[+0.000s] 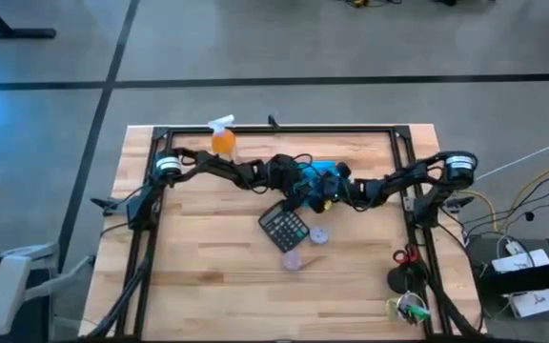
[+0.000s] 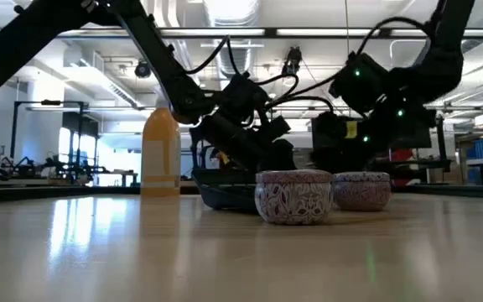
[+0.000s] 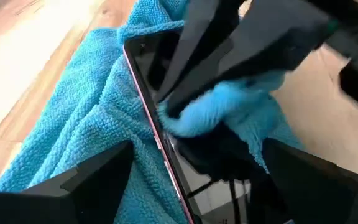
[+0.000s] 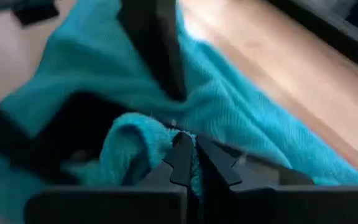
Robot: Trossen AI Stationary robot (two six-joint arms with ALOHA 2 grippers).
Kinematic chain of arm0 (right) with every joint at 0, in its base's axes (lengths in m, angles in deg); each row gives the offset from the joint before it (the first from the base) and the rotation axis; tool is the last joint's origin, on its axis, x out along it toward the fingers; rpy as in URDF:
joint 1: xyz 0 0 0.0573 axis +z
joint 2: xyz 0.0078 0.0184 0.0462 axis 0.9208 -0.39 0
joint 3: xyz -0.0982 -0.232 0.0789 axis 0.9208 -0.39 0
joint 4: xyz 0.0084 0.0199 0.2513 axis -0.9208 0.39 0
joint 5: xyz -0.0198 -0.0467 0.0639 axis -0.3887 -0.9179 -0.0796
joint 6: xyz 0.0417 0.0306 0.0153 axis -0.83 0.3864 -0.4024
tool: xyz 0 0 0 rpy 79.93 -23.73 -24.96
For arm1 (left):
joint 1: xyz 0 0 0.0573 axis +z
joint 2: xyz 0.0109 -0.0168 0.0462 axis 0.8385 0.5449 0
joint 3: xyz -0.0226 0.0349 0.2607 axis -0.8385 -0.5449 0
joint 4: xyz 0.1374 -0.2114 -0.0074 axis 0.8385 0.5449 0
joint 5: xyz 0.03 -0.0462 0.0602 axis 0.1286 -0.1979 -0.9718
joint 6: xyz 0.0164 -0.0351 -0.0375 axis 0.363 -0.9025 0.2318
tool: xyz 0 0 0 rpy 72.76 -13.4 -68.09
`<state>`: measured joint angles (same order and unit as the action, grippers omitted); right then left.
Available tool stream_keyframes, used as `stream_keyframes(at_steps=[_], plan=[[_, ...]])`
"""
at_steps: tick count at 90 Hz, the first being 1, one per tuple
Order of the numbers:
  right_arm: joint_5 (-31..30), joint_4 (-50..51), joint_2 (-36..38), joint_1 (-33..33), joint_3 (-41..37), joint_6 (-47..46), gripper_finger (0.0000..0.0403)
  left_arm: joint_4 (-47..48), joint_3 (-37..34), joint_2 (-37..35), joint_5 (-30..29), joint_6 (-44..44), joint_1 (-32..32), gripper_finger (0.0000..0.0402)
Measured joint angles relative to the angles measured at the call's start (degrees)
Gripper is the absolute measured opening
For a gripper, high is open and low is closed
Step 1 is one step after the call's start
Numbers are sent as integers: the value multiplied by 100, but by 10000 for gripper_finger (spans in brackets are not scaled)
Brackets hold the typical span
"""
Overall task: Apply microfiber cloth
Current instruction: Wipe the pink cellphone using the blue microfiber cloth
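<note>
Where the two arms meet, just beyond the black calculator (image 1: 283, 227), the microfiber cloth (image 3: 98, 112) lies bunched on the table (image 1: 198, 276), with a dark flat device with a pink edge (image 3: 143, 68) lying on it. The right gripper (image 4: 190, 163) has its fingers pinched tight on a fold of the cloth. The left gripper (image 3: 191, 171), fingers spread wide, hovers over the cloth. An orange spray bottle (image 1: 222, 136) stands well apart from the calculator, and two small patterned tins (image 2: 293, 196) sit near it.

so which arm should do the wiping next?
Right, probably. Its gripper is shut on a fold of the cloth, over the dark slab. The left gripper is open astride the slab's edge.
</note>
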<state>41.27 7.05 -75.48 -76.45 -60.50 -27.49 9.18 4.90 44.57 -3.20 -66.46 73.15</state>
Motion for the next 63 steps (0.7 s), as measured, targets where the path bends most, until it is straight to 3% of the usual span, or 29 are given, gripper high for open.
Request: stream_keyframes(at_steps=[17, 23, 35, 44, 54, 63], plan=[[181, 3467, 1439, 39, 78, -511, 0, 2, -37, -4, 4, -44, -2, 347], [80, 4199, 1983, 51, 161, -756, 0, 2, -43, -4, -8, -79, -4, 347], [-414, 4902, 2766, 39, 134, -1098, 0, 23, -44, -4, 11, -123, -2, 347], [-431, 4764, 3070, 32, 150, -1209, 0, 65, -44, -16, 47, -124, -2, 347], [30, 4931, 3104, 13, 125, -1266, 0, 231, -44, -32, 47, -123, 14, 347], [834, 5021, 2988, -42, 138, -1411, 0, 392, -44, -57, 57, -103, 24, 347]])
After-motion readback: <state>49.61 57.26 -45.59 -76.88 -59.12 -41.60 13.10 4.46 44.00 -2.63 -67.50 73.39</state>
